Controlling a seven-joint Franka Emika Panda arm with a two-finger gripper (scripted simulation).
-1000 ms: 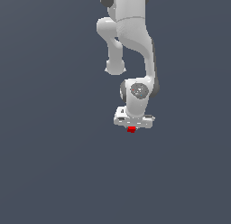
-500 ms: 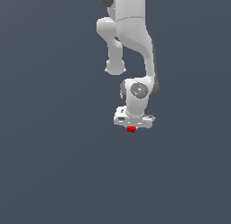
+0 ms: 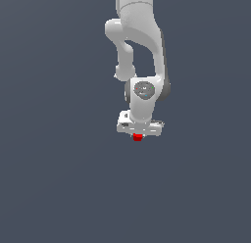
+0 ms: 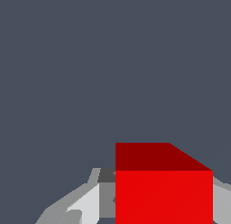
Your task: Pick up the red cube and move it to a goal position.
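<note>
While the white arm point(image 3: 139, 46) hangs down from the upper edge of the exterior view, we see its pincer point(image 3: 138, 135) pointing downward over the plain dark grey counter point(image 3: 54, 178). Just under the wide white body of the pincer sits the red cube point(image 3: 138, 137), much narrower than that body. In the exterior view we cannot tell whether the cube touches the counter or is lifted above it. In the wrist view the red cube point(image 4: 163, 191) looks very big and close, with a darker face and a brighter face. Grey and white parts of the fingers point(image 4: 83, 205) stand directly against both sides of it. So we judge that the pincer is closed narrowly around the cube and grips it between its fingers.
</note>
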